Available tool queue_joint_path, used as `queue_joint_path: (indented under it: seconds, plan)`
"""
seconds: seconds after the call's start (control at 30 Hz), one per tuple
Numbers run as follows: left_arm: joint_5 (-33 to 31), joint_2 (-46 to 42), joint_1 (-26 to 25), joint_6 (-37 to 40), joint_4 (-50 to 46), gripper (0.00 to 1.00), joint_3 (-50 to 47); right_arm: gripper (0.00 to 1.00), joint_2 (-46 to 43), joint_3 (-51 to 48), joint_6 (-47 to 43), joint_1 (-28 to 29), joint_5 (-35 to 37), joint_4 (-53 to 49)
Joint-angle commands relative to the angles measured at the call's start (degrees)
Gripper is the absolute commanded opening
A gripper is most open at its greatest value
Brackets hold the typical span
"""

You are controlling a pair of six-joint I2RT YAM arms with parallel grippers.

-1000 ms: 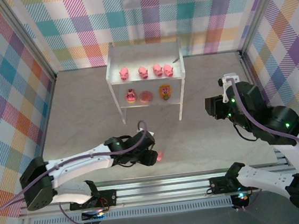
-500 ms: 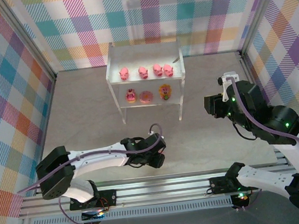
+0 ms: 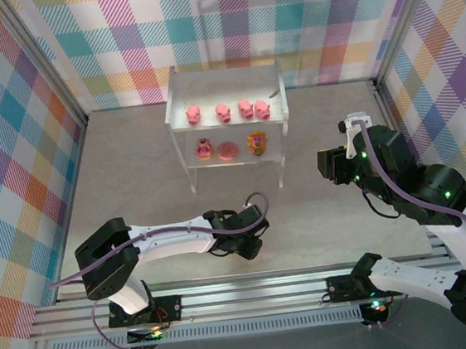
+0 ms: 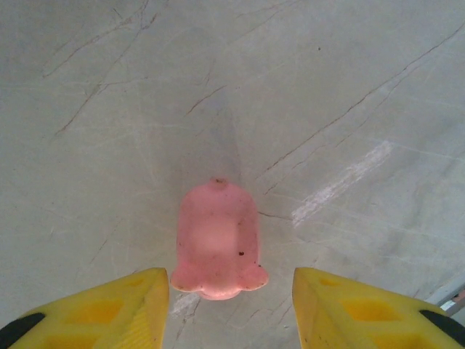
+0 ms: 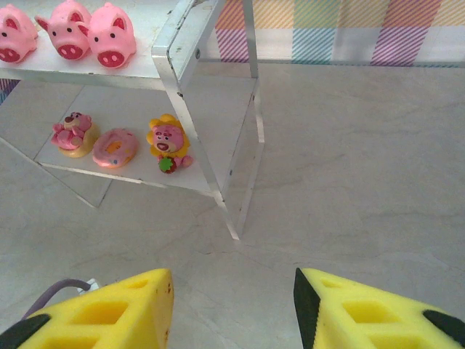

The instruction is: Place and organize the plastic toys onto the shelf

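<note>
The shelf [image 3: 223, 80] stood at the far middle of the counter [image 3: 133, 177], well apart from both arms. Four pigs [image 3: 223, 112] lined its upper tier. A pink-red figure [image 3: 204, 150], a donut [image 3: 228, 150] and a yellow figure [image 3: 257, 143] sat below. The fifth pig [image 4: 218, 243] lay on bare counter inside the open left claw [image 4: 230, 287], with a gap on each side. The right claw [image 5: 232, 291] hung open, facing the shelf.

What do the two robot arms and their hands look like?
The left arm and right arm have white links, black joints and a purple cable each. Green lights dot the right one. The left hand and right hand have yellow wedge fingers with black corners.
</note>
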Motion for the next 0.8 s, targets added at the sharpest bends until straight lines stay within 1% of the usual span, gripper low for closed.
queue_joint_path:
  seconds: [0.0, 0.33, 0.4, 0.43, 0.5, 0.63, 0.7, 0.77]
  plan:
    - [-0.36, 1.05, 0.52, 1.90, -1.81, 0.47, 1.04, 0.49, 0.20, 0.16, -0.75, -0.22, -0.22, 1.26]
    - [1.21, 3.10, 2.19, 3.67, -1.46, 0.42, 1.56, 0.49, 0.65, 0.18, -1.25, -0.33, 0.11, 1.79]
    - [1.05, 3.16, 2.45, 3.85, -1.41, 0.40, 1.65, 0.49, 0.69, 0.21, -1.22, -0.46, 0.06, 1.93]
    - [1.33, 3.07, 2.69, 4.02, -1.32, 0.37, 1.57, 0.49, 0.64, 0.20, -1.22, -0.47, 0.15, 1.96]
    - [1.76, 2.96, 3.08, 4.37, -1.20, 0.27, 1.70, 0.49, 0.82, 0.12, -1.39, -0.58, 0.28, 2.03]
    - [1.58, 2.33, 3.45, 4.87, -0.63, 0.12, 1.27, 0.50, 0.78, -0.37, -1.57, -0.75, 0.37, 2.67]
    - [2.11, 1.93, 3.75, 4.91, -0.17, 0.09, 1.03, 0.50, 0.91, -0.49, -1.66, -0.89, 0.42, 2.83]
    - [2.05, 1.55, 4.05, 4.88, -0.57, 0.08, 1.11, 0.50, 0.99, -0.59, -1.82, -0.97, 0.46, 3.11]
